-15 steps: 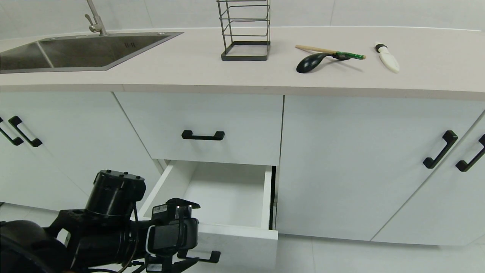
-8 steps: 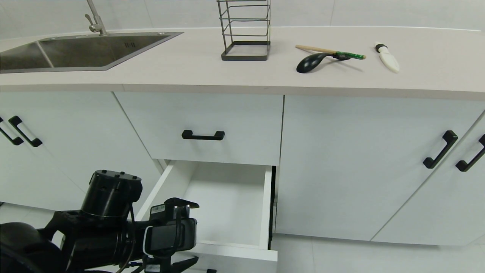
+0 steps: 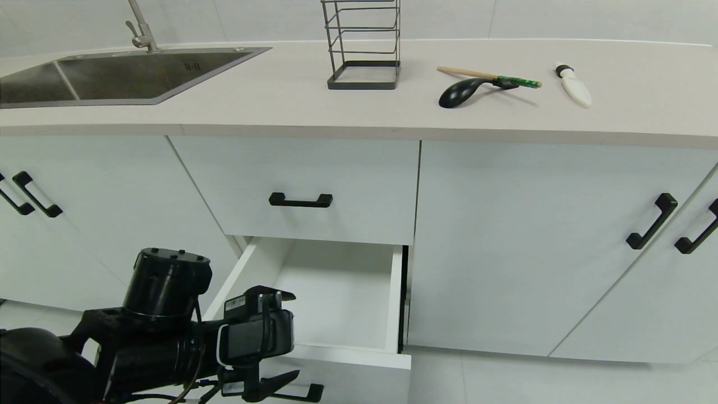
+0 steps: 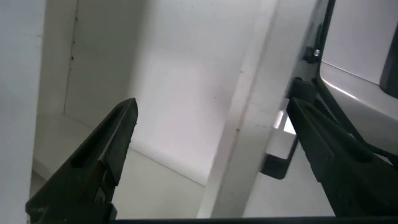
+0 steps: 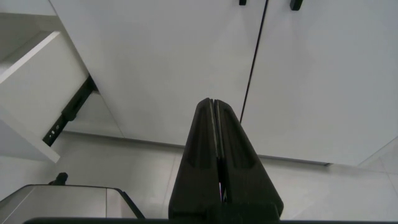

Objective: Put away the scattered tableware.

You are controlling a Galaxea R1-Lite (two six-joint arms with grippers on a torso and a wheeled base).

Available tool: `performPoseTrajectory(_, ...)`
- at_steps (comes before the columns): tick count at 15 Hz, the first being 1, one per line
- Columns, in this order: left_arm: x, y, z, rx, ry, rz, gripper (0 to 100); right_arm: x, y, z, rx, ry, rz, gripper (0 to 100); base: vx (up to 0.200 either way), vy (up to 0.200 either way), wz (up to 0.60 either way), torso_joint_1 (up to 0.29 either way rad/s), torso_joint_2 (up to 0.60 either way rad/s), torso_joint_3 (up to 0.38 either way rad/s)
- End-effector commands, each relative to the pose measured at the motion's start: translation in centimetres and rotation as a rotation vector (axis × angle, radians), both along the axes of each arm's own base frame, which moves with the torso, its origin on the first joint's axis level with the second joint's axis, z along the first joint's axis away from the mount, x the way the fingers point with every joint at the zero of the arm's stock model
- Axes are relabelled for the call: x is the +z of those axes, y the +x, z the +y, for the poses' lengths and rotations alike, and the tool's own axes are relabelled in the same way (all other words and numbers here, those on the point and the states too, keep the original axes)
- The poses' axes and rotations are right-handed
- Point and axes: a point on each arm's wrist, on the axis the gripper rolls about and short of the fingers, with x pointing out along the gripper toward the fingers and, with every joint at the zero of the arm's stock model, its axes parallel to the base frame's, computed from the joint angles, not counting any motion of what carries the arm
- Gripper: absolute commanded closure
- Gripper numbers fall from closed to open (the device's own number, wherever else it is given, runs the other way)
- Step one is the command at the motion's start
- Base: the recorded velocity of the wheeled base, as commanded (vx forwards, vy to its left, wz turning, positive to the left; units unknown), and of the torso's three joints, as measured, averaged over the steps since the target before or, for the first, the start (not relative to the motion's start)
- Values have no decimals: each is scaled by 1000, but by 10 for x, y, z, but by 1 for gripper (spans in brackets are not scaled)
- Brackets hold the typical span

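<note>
Hanging by the drawer handle (image 3: 314, 388), left hand (image 4: 211, 115) gapes; right hand (image 5: 213, 106) closed; sink stamp (image 3: 192, 66) illegible.

**Inspector:** Tableware on the counter (image 3: 280, 109), by count?

**Assistant:** One black spoon (image 3: 457, 92) and one white utensil with a black band (image 3: 573, 85), both toward one o'clock. One set of chopsticks (image 3: 488, 76) lies by the spoon; the number of sticks cannot be told.

**Inspector:** Fixtures?

**Assistant:** One sink (image 3: 112, 73) and one tap (image 3: 143, 38) at eleven o'clock. One wire rack (image 3: 363, 85) at twelve.

**Inspector:** Drawers and handles?

**Assistant:** Two drawers: upper drawer (image 3: 314, 168) and lower drawer (image 3: 394, 297). Six black handles: upper handle (image 3: 300, 200), lower handle (image 3: 315, 391), left pair (image 3: 37, 194) at nine o'clock, right pair (image 3: 650, 221) at three.

**Inspector:** Grippers?

**Assistant:** Two: left gripper (image 4: 211, 162) and right gripper (image 5: 213, 102).
</note>
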Motion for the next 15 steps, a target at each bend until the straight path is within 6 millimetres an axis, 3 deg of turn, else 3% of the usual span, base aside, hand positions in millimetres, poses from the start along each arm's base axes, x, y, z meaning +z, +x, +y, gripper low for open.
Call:
performPoseTrajectory(1,11,0,-3,-10,-38,-38,0,0,0,0,0,-1,0,100,0,0,0,0,0,0)
performPoseTrajectory(2,11,0,-3,-10,-38,-38,0,0,0,0,0,-1,0,100,0,0,0,0,0,0)
performPoseTrajectory(3,42,-10,-18,-18,-239,-26,0,0,0,0,0,-1,0,100,0,0,0,0,0,0)
performPoseTrajectory(5,82,-29,-23,51,-523,37,0,0,0,0,0,-1,0,100,0,0,0,0,0,0)
performPoseTrajectory(8,120,-66,2,162,-986,114,0,0,0,0,0,-1,0,100,0,0,0,0,0,0)
performPoseTrajectory(10,117,-108,31,195,-1230,109,0,0,0,0,0,-1,0,100,0,0,0,0,0,0)
performPoseTrajectory(11,107,-126,47,243,-1273,28,0,0,0,0,0,-1,0,100,0,0,0,0,0,0)
performPoseTrajectory(15,72,-185,83,421,-1211,-362,0,0,0,0,0,-1,0,100,0,0,0,0,0,0)
